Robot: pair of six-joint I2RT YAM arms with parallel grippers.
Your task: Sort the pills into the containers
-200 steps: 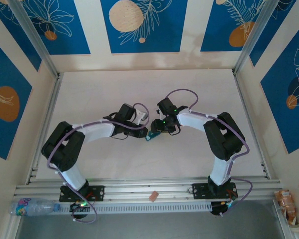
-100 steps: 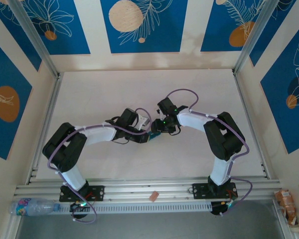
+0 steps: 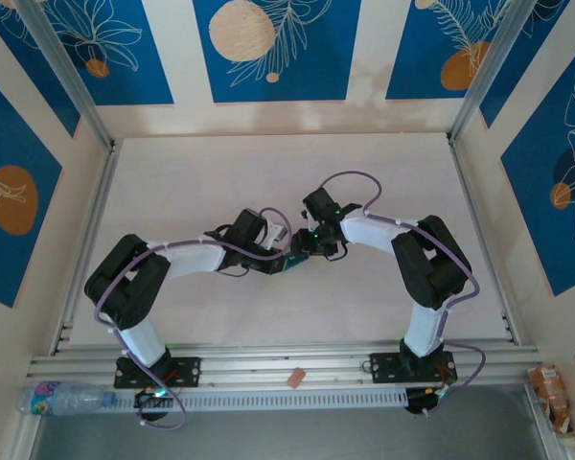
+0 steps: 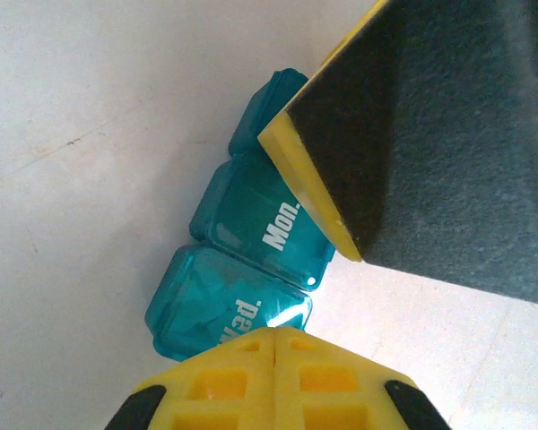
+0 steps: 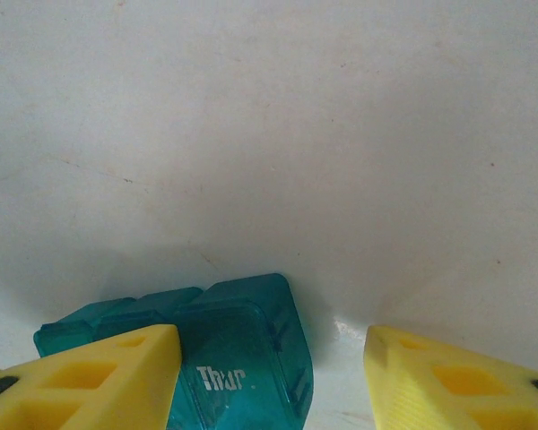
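Both arms reach inward over the middle of the table and their wrists nearly meet. The left gripper (image 3: pixel 280 251) points right, one finger (image 4: pixel 430 134) wide from the other, jaws apart. The right gripper (image 3: pixel 302 251) points left, its jaws also spread.

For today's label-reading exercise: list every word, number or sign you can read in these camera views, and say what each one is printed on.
"Mon." in white on the middle lid of the teal pill organiser, left wrist view.
"Wed.", its first letters hidden behind the yellow finger, on the lid nearest that camera.
"Thur" in white on the end lid of the same organiser, right wrist view.
The top view shows no readable text; the organiser there is too small.
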